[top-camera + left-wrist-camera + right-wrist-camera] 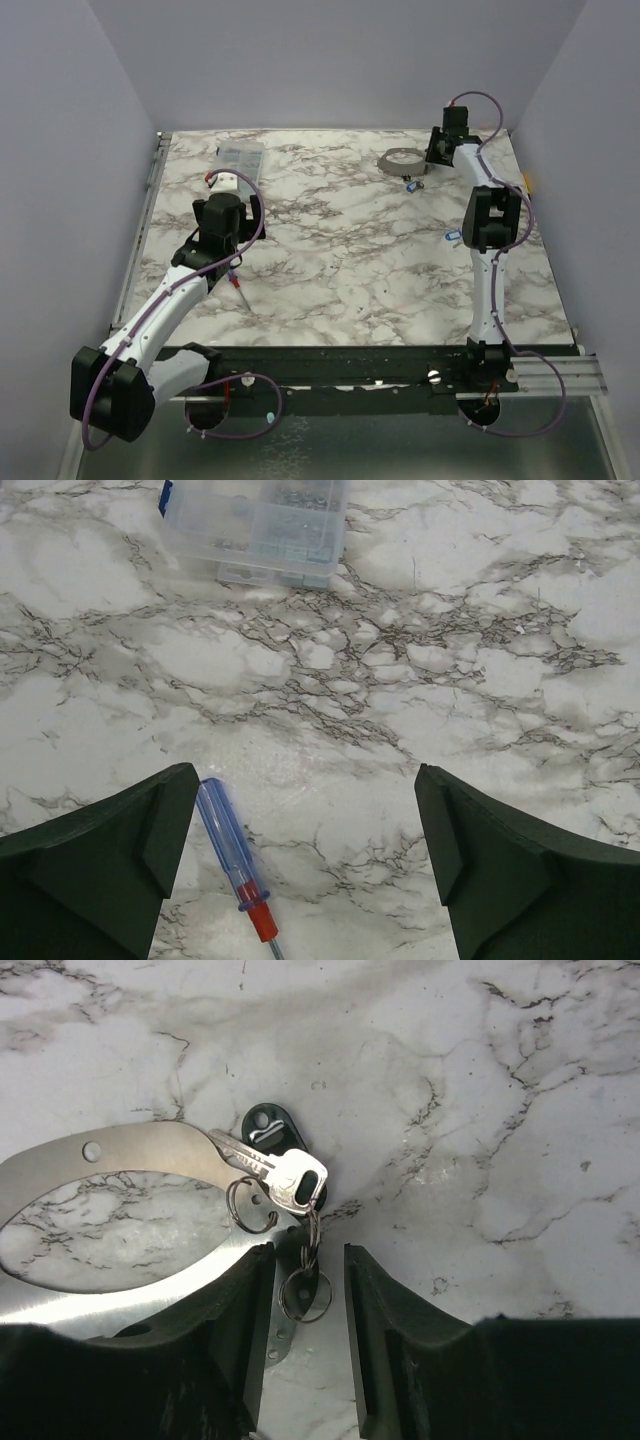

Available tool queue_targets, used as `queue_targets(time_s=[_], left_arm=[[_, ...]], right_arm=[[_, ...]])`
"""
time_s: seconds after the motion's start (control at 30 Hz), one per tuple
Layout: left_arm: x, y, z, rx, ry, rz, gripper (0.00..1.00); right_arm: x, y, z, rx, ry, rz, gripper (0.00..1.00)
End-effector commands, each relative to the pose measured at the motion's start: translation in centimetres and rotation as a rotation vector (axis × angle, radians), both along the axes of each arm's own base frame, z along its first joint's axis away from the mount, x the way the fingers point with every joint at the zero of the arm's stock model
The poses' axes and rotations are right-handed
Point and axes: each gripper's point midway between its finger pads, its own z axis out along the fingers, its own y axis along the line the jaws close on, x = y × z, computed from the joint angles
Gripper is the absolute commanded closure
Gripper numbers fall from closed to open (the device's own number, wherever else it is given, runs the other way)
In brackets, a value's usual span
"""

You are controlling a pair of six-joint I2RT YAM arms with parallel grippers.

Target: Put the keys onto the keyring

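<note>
— Right end effector [307, 1255] sits half-open, straddling a small split ring [305, 1295] chained to the silver key [290, 1175], whose blade touches the keyring [130, 1150].
— Light, stiff, slippery metal, I'd guess. Pinch the key's flat head, not the chain [313, 1232]. Left end effector [305, 775] gapes, empty.

Bare marble is stretching across the table [340, 270] between the two arms, leaving a broad passage there. Ahead of the left gripper [305, 780], whose jaws are standing wide, open surface is running up to the clear box [255, 525] at the far side. A screwdriver [228, 840] is lying just beside its left finger. The narrow gap of the right gripper [308, 1260] is being crowded: the keys [290, 1175], their small linked rings [312, 1230] and the keyring [150, 1150] are sitting right at its fingertips. A blue key [450, 237] is lying beside the right arm [485, 230].
</note>
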Motion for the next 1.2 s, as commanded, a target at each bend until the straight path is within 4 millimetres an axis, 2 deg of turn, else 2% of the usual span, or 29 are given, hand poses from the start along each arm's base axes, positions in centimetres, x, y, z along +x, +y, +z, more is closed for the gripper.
queue_targets(time_s=[0.0,0.13,0.3,0.43,0.5,0.6,0.67,0.83,1.1,1.17], left_arm=[[0.4,0.0,0.9,0.012,-0.01,0.008,0.01],[0.4,0.0,0.9,0.014,-0.01,0.007,0.01],[0.4,0.0,1.0,0.011,-0.012,0.007,0.01],[0.3,0.0,1.1,0.005,-0.016,0.003,0.01],[0.3,0.0,1.1,0.005,-0.017,0.003,0.01],[0.2,0.0,1.3,0.003,-0.024,0.004,0.01],[0.2,0.0,1.4,0.003,-0.025,0.005,0.01],[0.2,0.0,1.6,-0.002,-0.033,0.003,0.01],[0.1,-0.2,1.7,-0.011,-0.035,-0.004,0.01],[0.1,-0.2,1.9,-0.012,-0.039,-0.004,0.01]], right_arm=[[0.8,0.8,-0.9,0.07,-0.003,0.035,0.6],[-0.7,1.6,-1.8,0.108,0.052,0.059,0.6],[-3.1,1.5,-3.7,0.112,0.145,0.04,0.6],[-3.9,0.7,-4.8,0.075,0.196,0.016,0.61],[-4.0,0.6,-5.0,0.067,0.208,0.016,0.66],[-4.1,0.3,-4.7,0.053,0.216,0.007,0.8],[-4.5,0.2,-4.7,0.047,0.223,0.002,0.83],[-6.0,0.3,-4.4,0.053,0.243,0.009,0.98],[-8.1,1.0,-2.7,0.084,0.236,0.035,0.99],[-8.9,1.9,-2.3,0.129,0.243,0.057,0.99]])
